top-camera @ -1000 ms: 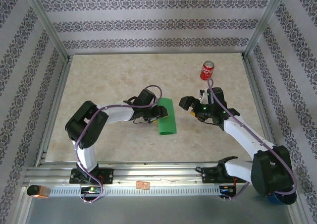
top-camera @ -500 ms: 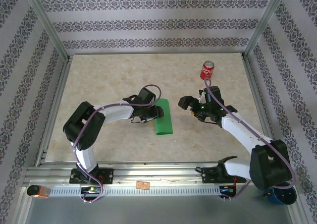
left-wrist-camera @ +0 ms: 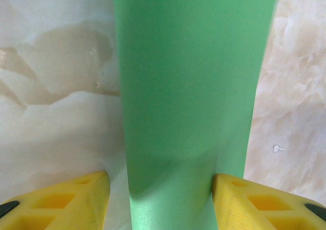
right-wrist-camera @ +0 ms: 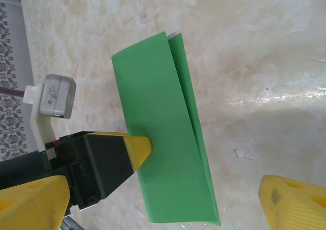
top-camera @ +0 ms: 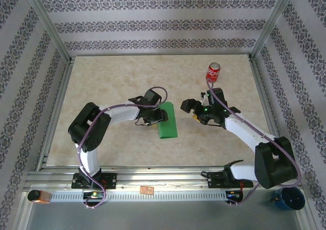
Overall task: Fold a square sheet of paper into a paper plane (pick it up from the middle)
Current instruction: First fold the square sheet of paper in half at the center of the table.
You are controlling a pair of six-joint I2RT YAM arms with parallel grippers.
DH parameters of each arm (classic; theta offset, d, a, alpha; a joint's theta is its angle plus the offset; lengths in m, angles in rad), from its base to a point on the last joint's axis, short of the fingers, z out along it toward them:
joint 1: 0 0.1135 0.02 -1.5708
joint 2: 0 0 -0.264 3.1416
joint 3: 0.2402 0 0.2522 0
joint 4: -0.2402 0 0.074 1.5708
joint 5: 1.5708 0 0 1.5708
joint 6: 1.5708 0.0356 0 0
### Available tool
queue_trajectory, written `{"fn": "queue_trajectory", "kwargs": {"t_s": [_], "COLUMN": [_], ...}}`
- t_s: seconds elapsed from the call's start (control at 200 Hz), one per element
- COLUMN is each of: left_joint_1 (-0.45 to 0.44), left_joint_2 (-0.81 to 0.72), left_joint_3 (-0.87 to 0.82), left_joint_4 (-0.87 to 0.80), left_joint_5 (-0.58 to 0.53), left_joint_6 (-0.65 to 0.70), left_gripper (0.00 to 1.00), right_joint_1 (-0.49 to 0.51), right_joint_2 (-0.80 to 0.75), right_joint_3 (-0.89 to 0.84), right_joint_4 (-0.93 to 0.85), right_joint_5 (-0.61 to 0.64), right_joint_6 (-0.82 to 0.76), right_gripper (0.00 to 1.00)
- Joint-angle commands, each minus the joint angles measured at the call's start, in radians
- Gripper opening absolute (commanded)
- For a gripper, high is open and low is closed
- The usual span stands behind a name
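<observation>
The bench [top-camera: 112, 82] is the biggest thing in front of me, pale and marbled. My left arm [top-camera: 114, 115] reaches in from one side and my right arm [top-camera: 244, 131] from the other, and they nearly meet at mid-bench.

Between them lies the square sheet of paper [top-camera: 168, 122]. It is already doubled over into a green strip and lies on the bench. Its long axis runs from my near edge toward the far wall, with the near end leaning a touch to the right. The red soda can [top-camera: 213, 72] stands well apart, back on the right.

The left claw [top-camera: 157, 116] sits at the strip's left long edge, about halfway along. In its wrist view the fingers [left-wrist-camera: 66, 202] stand part-way apart with the green running away between them. I cannot tell whether they actually pinch it.

The right claw [top-camera: 190, 108] hangs just beside the right long edge, not touching. It is spread wide with nothing in it.

So the strip lies broadside to the right claw, off to its left. I judge the right claw to be the nearer one to the free edge, and I would bring it in across the short axis.

Smallest detail: in the right wrist view the two layers sit slightly out of register along the edge away from the left claw.
</observation>
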Motion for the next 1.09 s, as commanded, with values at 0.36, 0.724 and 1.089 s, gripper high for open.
{"fn": "queue_trajectory", "kwargs": {"t_s": [0.36,0.724,1.089], "left_joint_1": [0.007,-0.001,-0.005], "left_joint_2": [0.097,0.152,0.155], "left_joint_3": [0.094,0.154,0.157], "left_joint_4": [-0.198,-0.286,-0.292], "left_joint_5": [-0.004,-0.008,-0.010], "left_joint_6": [0.082,0.116,0.064], "left_gripper": [0.57,0.58,0.59], "right_joint_1": [0.007,0.002,-0.001], "right_joint_2": [0.023,0.029,0.030], "right_joint_3": [0.019,0.009,0.010], "right_joint_4": [0.005,0.001,-0.005], "right_joint_5": [0.015,0.023,0.021], "right_joint_6": [0.013,0.022,0.018], "right_gripper": [0.95,0.96,0.97]}}
